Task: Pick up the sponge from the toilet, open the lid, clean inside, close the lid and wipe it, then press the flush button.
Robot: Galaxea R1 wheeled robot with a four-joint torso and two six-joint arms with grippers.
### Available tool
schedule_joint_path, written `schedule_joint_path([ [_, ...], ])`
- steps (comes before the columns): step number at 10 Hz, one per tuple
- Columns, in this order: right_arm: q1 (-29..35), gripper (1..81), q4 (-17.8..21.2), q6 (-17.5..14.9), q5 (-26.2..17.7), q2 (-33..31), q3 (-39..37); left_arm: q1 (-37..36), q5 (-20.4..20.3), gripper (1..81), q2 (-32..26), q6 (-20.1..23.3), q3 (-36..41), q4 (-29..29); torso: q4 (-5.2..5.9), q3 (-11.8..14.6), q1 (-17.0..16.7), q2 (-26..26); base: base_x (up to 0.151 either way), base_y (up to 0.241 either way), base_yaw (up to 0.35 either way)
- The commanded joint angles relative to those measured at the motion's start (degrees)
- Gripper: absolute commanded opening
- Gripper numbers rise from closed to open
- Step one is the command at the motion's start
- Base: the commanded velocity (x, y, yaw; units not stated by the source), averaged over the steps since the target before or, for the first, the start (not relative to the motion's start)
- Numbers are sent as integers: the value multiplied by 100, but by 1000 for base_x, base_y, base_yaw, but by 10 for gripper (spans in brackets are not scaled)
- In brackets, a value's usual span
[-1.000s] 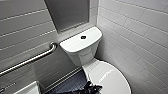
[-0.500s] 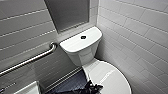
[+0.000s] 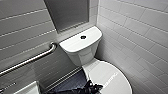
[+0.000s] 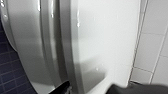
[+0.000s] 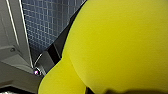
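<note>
The white toilet (image 3: 82,53) stands against the tiled wall, with the dark round flush button (image 3: 83,37) in the middle of its tank top. The oval lid (image 3: 110,77) lies shut over the bowl. My left gripper (image 4: 95,88) is open at the lid's (image 4: 105,45) side edge, one dark fingertip (image 4: 62,87) by the rim and the other over the lid's top. In the head view the left arm's dark end (image 3: 91,87) sits at the lid's near left edge. The bright yellow sponge (image 5: 115,42) looms large in the right wrist view, with my right gripper (image 5: 80,72) shut on it.
A metal grab bar (image 3: 30,60) runs along the left wall. White tiled walls close in behind and to the right of the toilet (image 3: 140,32). Dark blue mosaic floor (image 3: 72,83) shows left of the bowl. A grey panel (image 3: 67,12) hangs above the tank.
</note>
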Motion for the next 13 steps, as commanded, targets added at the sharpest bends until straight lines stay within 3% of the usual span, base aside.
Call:
schedule_joint_path([
  [1, -24, 10, -166, 15, -254, -121, 74, -1000, -468, 811, 263, -98, 855, 53, 0, 0, 0, 0, 0, 0, 0],
  [9, -77, 10, -113, 50, -245, -86, 13, -1202, -1004, 811, -721, -607, 2427, 62, 0, -5, 2, 2, 0, 0, 0],
  [11, -86, 10, -60, 77, -43, -50, -75, -1211, -1093, 811, -950, -1133, 2648, 62, 0, -7, 2, 2, 0, 0, 0],
  [13, -94, 10, -61, 165, 10, -50, -119, -1211, -1136, 811, -1170, -2170, 2683, 97, 0, -7, 2, 2, 0, 0, 0],
])
